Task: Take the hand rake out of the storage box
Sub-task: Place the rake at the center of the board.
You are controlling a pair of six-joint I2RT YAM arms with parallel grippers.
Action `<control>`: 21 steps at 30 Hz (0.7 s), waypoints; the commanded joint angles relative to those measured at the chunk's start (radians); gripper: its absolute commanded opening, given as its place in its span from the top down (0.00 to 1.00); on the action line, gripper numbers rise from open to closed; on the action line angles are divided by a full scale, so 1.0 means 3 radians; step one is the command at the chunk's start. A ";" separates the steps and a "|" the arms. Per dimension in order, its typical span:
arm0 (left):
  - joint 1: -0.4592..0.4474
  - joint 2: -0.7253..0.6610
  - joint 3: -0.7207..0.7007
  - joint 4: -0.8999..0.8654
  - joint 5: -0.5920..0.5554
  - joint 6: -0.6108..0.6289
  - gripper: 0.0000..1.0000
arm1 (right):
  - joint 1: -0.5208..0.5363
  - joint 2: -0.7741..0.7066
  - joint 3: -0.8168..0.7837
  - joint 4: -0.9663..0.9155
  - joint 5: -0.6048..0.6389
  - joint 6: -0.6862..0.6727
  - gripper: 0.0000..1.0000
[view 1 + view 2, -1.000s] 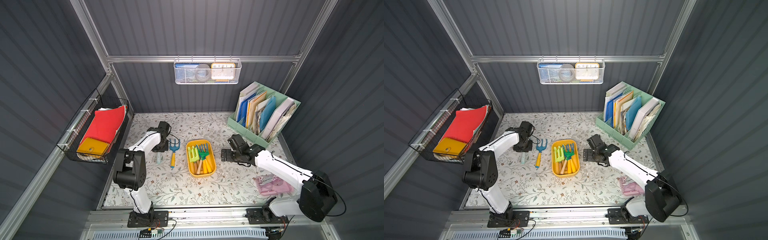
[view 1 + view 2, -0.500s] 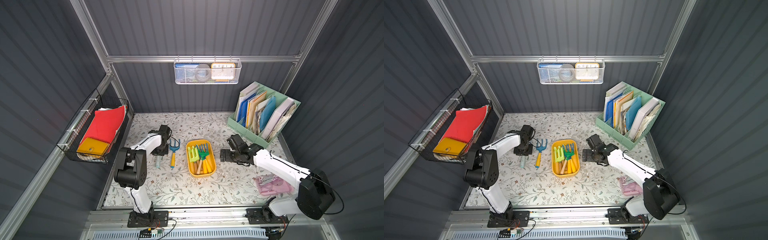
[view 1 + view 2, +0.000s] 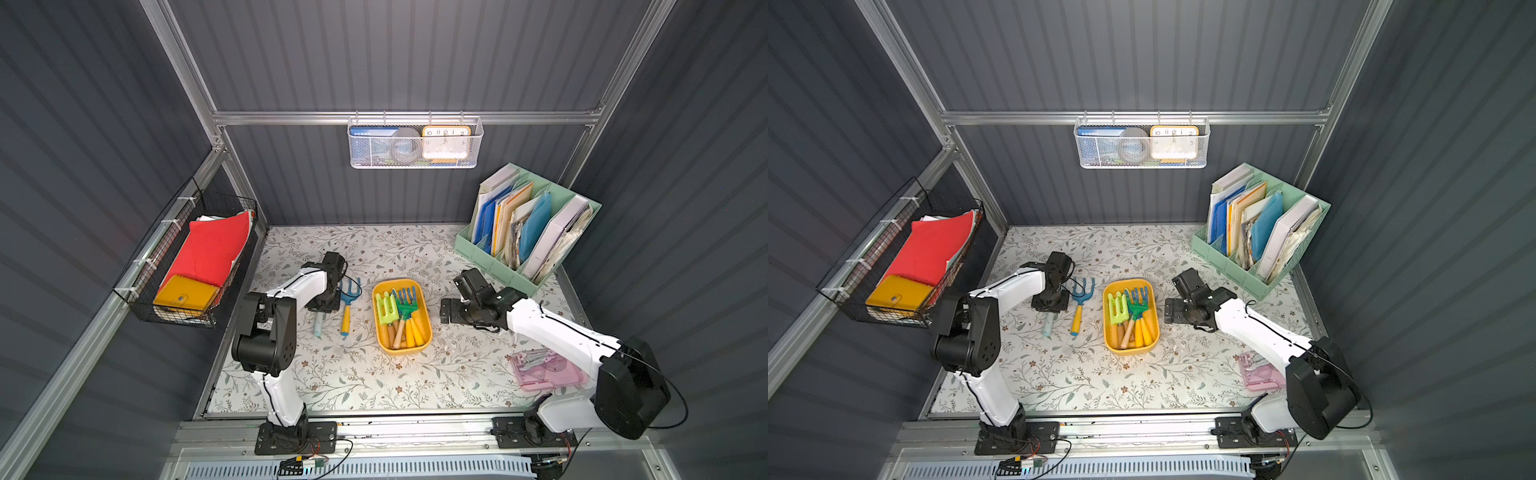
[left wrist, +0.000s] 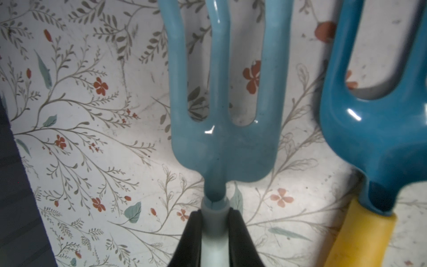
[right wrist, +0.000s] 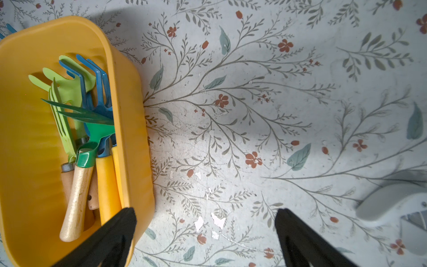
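Clamps the pale-blue hand rake (image 4: 221,143) in the left tool (image 4: 215,219) (image 3: 322,305), black fingers (image 4: 194,228) pressed from both sides on the pale collar where neck meets handle, closed down to that collar's width. Carries the three tines pointing straight away from the tool, flat and low against the floral table (image 4: 92,161); cannot tell whether resting on it or just clear. From above, covers the rake's head with the tool's body and leaves only the pale handle end showing, on the side opposite the tines.

Holds that rake outside the storage box (image 3: 401,351) (image 5: 134,129), apart from it. Just beside the left tool, between it and the box: a darker blue rake (image 4: 374,129) (image 3: 347,305) with a yellow handle, parallel to the held one and not touching it.

Across the box from the left tool: the right tool (image 5: 205,212) (image 3: 446,309), jaws spread wide, nothing between them but bare table. Just beside the box's long wall, with one finger (image 5: 111,238) overlapping the yellow rim in the wrist view; cannot tell whether touching.

Inside the box, piled together: a light-green rake (image 3: 385,309), a green rake (image 3: 405,309) with a wooden handle, a blue rake (image 3: 409,294) with a yellow handle, heads all toward the same short end.

Farther from the right tool, away from the box: a mint-green file organiser (image 3: 484,259) and a flat pink case (image 3: 548,372).
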 commanded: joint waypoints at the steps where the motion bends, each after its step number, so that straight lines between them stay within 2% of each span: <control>1: -0.0025 0.0126 0.0028 0.0002 -0.0064 0.0022 0.85 | 0.0025 0.0037 0.0094 -0.0023 -0.0019 0.0008 0.01; 11: -0.0030 0.0225 0.0060 0.0004 -0.0070 -0.0032 0.82 | 0.0024 0.0057 0.0153 -0.0061 -0.0006 -0.0031 0.01; 13: -0.0031 0.0256 0.0070 -0.0003 -0.0070 -0.0041 0.80 | 0.0023 0.0057 0.0170 -0.0077 -0.0012 -0.0031 0.01; 17: -0.0030 0.0234 0.0059 0.0002 -0.0070 -0.0047 0.67 | 0.0026 0.0038 0.0181 -0.0113 0.0008 -0.0040 0.01; 21: -0.0027 0.0234 0.0086 0.0012 -0.0096 -0.0053 0.66 | 0.0023 0.0017 0.0194 -0.0128 0.0014 -0.0042 0.01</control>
